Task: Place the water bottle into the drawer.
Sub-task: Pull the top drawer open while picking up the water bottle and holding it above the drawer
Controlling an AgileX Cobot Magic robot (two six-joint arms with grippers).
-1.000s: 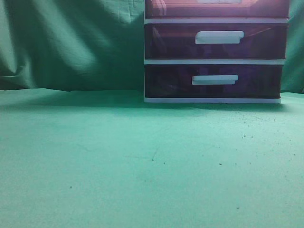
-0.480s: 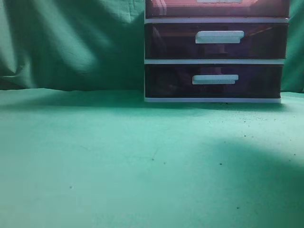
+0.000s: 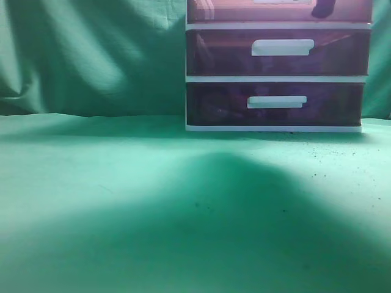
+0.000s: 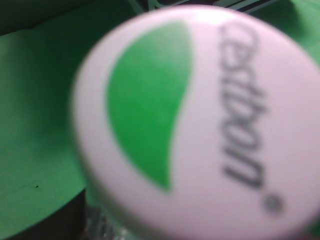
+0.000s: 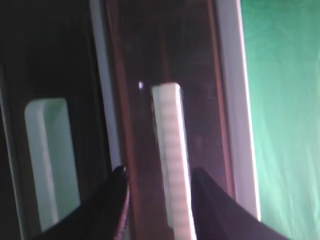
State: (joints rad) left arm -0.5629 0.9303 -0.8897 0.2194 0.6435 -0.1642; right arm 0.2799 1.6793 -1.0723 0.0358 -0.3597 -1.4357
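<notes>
In the exterior view, the drawer [image 3: 278, 11] sits closed at the top of the unit; a dark tip now shows at its front, and a shadow has spread across the counter [image 3: 91, 201].

Your left wrist view is filled by the water bottle [image 4: 200, 125], cap-on; that tool's grip cannot be told.

Right wrist view: your right tool [image 5: 157, 197], spread, straddles the white handle [image 5: 170, 150]. Opening and placing remain.
</notes>
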